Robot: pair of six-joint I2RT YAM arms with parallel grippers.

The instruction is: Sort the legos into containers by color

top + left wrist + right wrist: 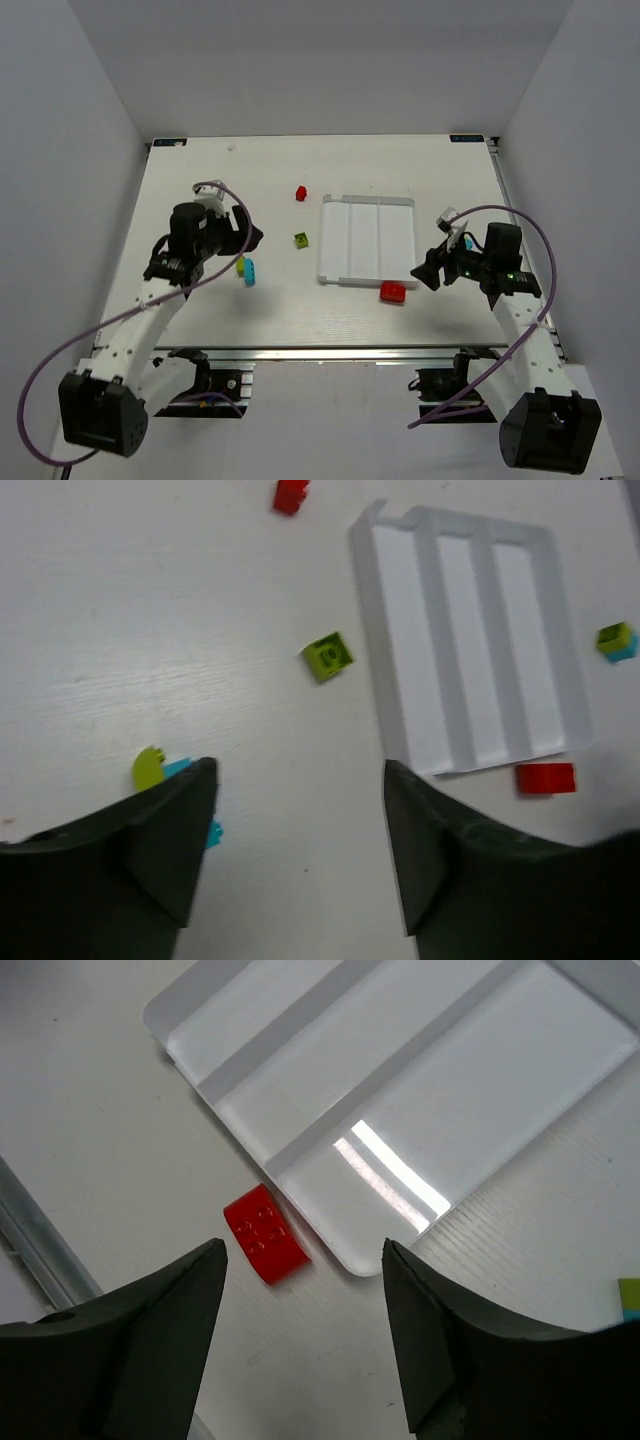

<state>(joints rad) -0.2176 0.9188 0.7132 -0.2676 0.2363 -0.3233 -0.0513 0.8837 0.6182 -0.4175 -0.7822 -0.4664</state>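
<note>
The white tray (366, 240) with three long compartments lies right of the table's middle and holds nothing. A red lego (300, 192) and a lime lego (301, 240) sit to its left. Another red lego (392, 291) lies just off the tray's near right corner. A lime and a cyan lego (246, 268) lie together beside my left gripper (252, 240), which is open over bare table; its left finger partly covers them (148, 768). My right gripper (305, 1300) is open, with that red lego (265, 1248) just ahead of its left finger. A lime-and-cyan pair (616, 640) sits right of the tray (470, 650).
White walls close in the table on three sides. An aluminium rail (330, 352) runs along the near edge, between the arm bases. Purple cables loop from both arms.
</note>
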